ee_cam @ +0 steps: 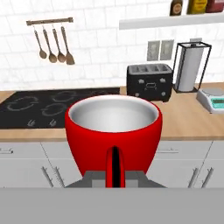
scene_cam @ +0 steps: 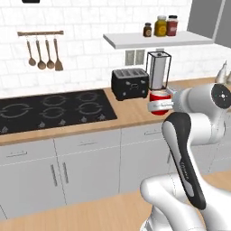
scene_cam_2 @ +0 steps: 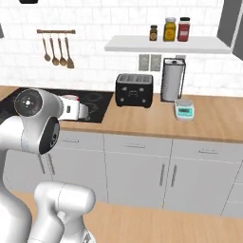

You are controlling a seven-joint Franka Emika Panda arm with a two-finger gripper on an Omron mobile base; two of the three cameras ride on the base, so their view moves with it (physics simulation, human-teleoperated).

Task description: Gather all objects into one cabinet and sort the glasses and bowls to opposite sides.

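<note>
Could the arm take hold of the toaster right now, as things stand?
Probably not: the pincer is shut on a red cup, so it has no free grip. The toaster stands unobstructed on the counter.

I have one red cup (ee_cam: 113, 131) in my grip, upright, its mouth open toward the top of the hand view. It is glossy red outside and pale grey-white inside, with a red handle facing my hand. It is off the counter (scene_cam: 131, 115), in the air in front of its front edge. In the left base view it (scene_cam: 159, 97) sits at the end of my arm, before the toaster and paper roll
</note>
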